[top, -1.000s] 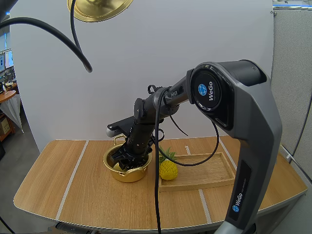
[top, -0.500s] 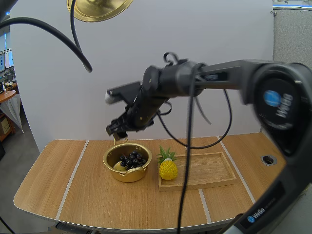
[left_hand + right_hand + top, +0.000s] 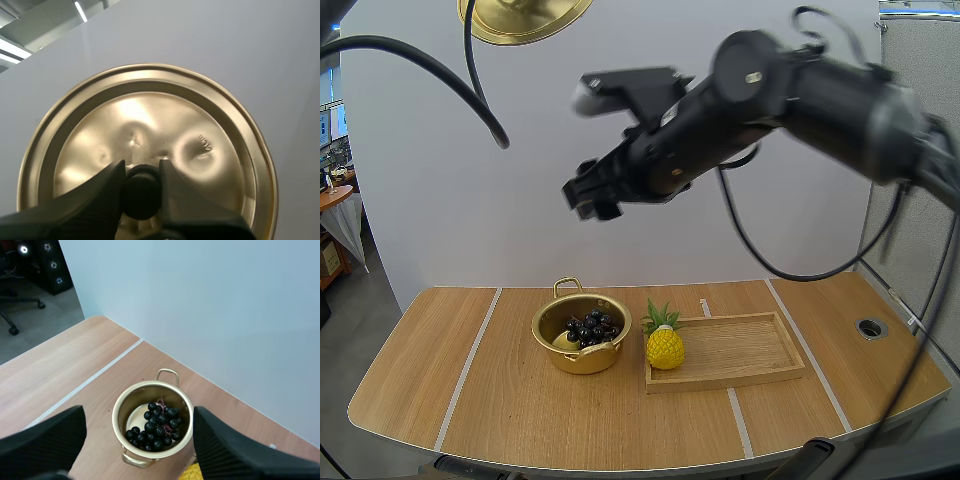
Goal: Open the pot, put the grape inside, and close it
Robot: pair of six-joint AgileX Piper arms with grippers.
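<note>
Right gripper (image 3: 588, 196) spread above pot (image 3: 576, 361) w/ grapes (image 3: 592, 326); left gripper (image 3: 141, 170) pinches lid (image 3: 150, 120).

The right pincer (image 3: 588, 192) is up and out of the pot (image 3: 582, 358), now high over the table (image 3: 500, 400) and well clear of it, fingers (image 3: 235, 450) spread with nothing between them. Where it sat in the pot a second ago, the grapes (image 3: 592, 327) lie uncovered inside.

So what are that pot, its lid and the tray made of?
The pot and lid look like thin gold-coloured metal, shiny, with dents showing on the lid. The tray looks like pale wood with visible grain, probably matt.
</note>
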